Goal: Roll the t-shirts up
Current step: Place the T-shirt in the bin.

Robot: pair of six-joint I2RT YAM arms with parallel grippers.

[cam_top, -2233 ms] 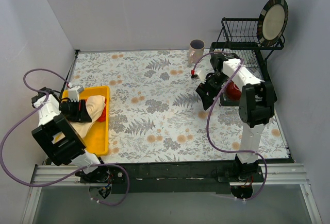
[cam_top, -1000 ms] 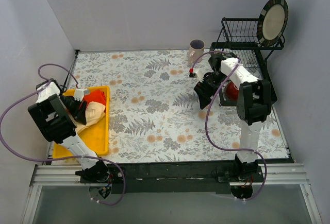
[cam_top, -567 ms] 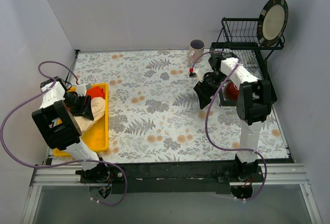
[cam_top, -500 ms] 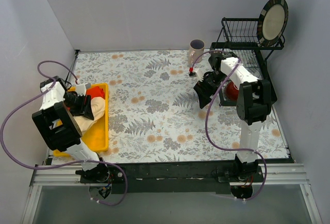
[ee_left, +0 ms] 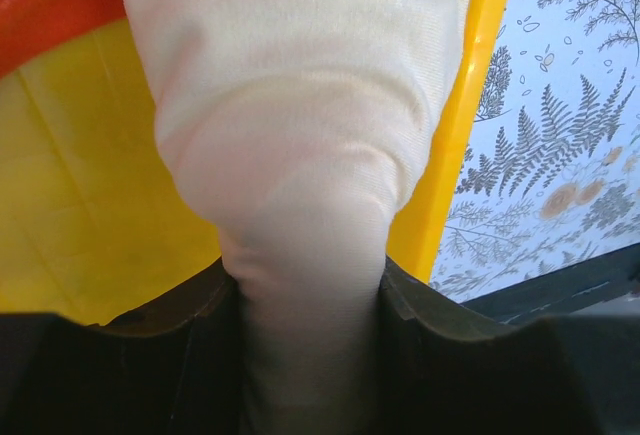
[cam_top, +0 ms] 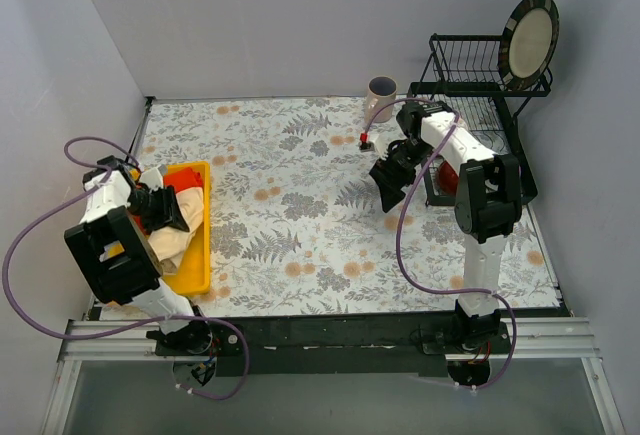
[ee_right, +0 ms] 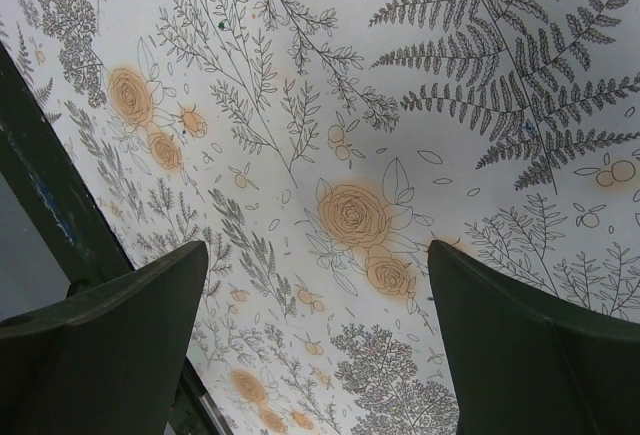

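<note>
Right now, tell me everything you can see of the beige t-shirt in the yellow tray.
The t-shirt is plain pale beige, thin soft knit, no print. It is bunched, not rolled: a thick fold is pinched in the left arm's jaws, shut on it, and widens away from them. It lies in the yellow tray, with a red-orange cloth against one edge. Sleeves and collar cannot be made out.

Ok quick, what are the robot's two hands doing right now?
Left gripper: closed, holding the beige t-shirt.
Right gripper: open, holding nothing.
</note>
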